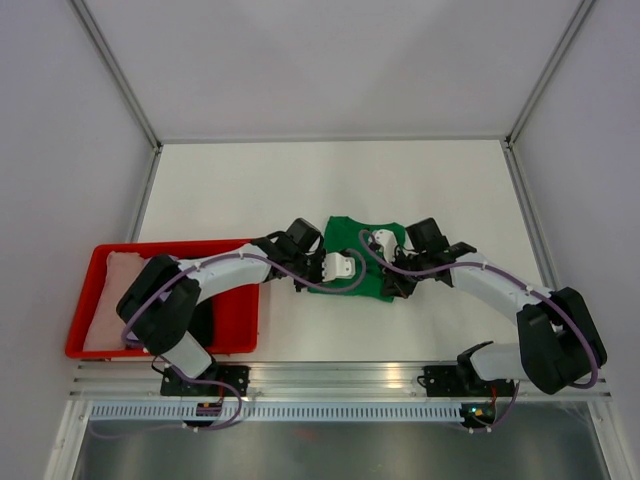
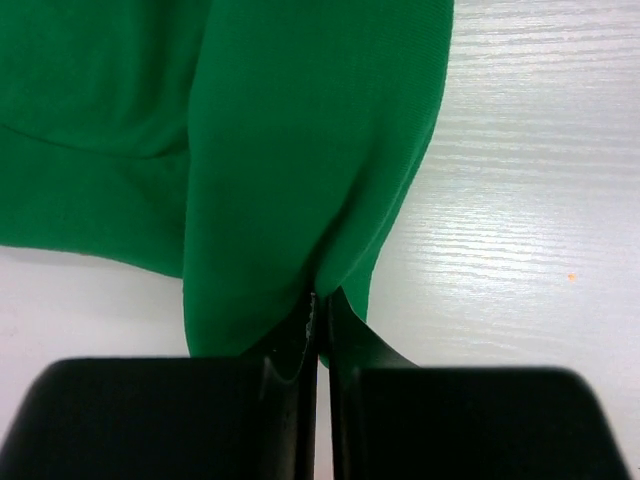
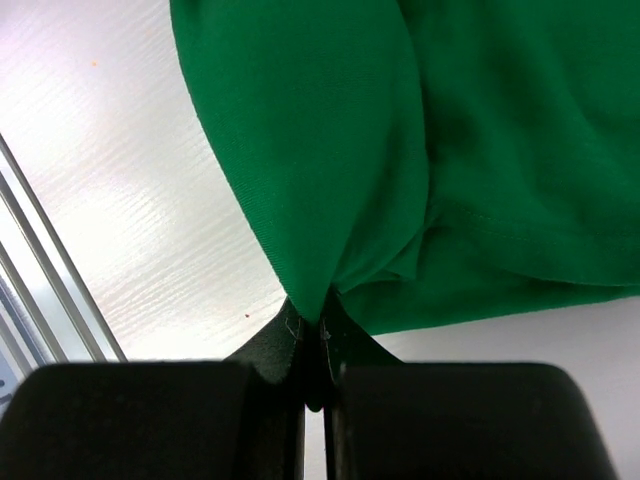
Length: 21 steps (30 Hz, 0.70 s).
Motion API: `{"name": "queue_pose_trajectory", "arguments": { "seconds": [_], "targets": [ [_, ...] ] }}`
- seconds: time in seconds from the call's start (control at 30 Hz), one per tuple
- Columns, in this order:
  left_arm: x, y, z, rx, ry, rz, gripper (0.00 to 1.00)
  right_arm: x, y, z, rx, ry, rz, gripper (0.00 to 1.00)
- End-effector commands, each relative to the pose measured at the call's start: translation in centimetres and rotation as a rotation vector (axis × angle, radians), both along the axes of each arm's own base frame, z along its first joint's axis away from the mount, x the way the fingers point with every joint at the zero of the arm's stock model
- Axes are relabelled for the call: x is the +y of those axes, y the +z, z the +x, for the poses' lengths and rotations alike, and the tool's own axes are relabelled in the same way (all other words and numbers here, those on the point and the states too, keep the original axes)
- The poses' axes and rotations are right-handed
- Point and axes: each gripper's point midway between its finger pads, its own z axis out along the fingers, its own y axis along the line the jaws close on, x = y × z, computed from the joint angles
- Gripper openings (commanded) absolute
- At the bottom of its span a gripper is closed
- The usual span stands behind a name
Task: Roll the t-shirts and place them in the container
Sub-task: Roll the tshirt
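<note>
Both of my pincers are pressed closed on the same green t-shirt (image 2: 300, 150). My left gripper (image 2: 318, 308) has its two black fingers drawn together with only a thin seam between them, and a fold of the green cloth runs down into that seam and is nipped at the tips. My right gripper (image 3: 312, 322) is closed just as tightly, with a gathered peak of the cloth caught at its tips.

From each grip the cloth swells outward in a smooth, rounded fold. The right wrist view shows a stitched hem along a flatter layer beside that fold. The cloth is a bright, even green with a fine knit and no print that I can see.

From above, the shirt is a compact patch near the middle of the white table (image 1: 300, 180), lying between my two wrists, which hide much of it.

Further out, at the left near edge of the table and well apart from the green shirt, sits a shallow red tray (image 1: 100, 255). A pale pink t-shirt (image 1: 110, 290) lies flat along its left side. My left arm (image 1: 225, 268) crosses over its right part, and something dark shows beneath the arm that I cannot make out.
</note>
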Motion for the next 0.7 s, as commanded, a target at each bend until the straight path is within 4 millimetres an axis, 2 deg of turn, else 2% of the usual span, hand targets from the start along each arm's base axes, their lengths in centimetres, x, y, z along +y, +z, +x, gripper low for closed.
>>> {"name": "queue_pose_trajectory", "arguments": {
  "seconds": [0.0, 0.17, 0.23, 0.4, 0.67],
  "targets": [
    [-0.1, 1.7, 0.8, 0.02, -0.011, -0.041, 0.02, 1.2, 2.3, 1.5, -0.036, -0.002, 0.073, 0.01],
    [0.8, 3.5, -0.8, 0.179, -0.019, -0.051, 0.02, 2.0, 4.4, 1.8, 0.0, -0.021, 0.126, 0.0],
    [1.4, 3.3, -1.9, 0.214, -0.041, -0.036, 0.02, 2.4, 4.8, 1.7, 0.039, -0.039, 0.143, 0.0],
    [2.1, 3.6, -2.8, 0.263, -0.042, -0.042, 0.02, 2.9, 5.6, 1.9, 0.08, -0.074, 0.166, 0.0],
    [2.3, 3.9, -2.5, 0.271, -0.061, -0.044, 0.02, 3.1, 5.8, -0.6, 0.245, -0.122, 0.189, 0.0]
  ]
}}
